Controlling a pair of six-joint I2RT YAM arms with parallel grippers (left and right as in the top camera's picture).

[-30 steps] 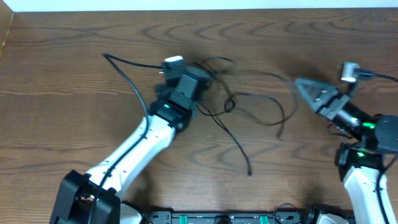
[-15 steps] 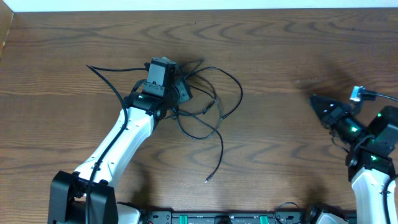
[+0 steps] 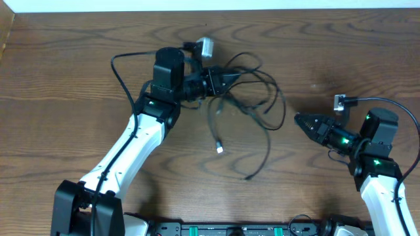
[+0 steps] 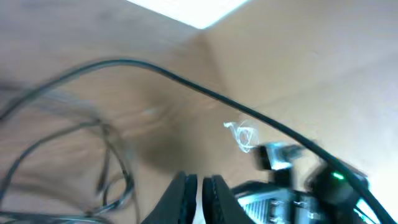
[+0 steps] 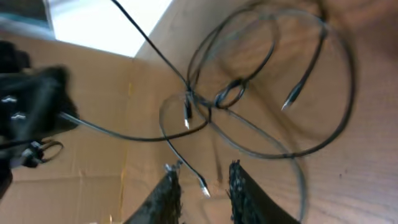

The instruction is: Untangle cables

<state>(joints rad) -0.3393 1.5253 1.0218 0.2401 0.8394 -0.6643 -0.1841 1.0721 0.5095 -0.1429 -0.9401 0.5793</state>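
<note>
Overhead, black cables (image 3: 244,98) in loose overlapping loops, plug ends (image 3: 220,149) free

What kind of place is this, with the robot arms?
Probably a robot lab or test bench. Two white robot arms work at a plain wooden table, a tangle of thin cables lies there for practice, and cardboard stands beside it.

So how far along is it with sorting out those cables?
Nothing looks finished: the cables form one knotted bundle, loops crossing in the middle. In hand: the left fingers seem closed on the bundle's edge; the right fingers are open and empty nearby. Left: separating every cord.
</note>
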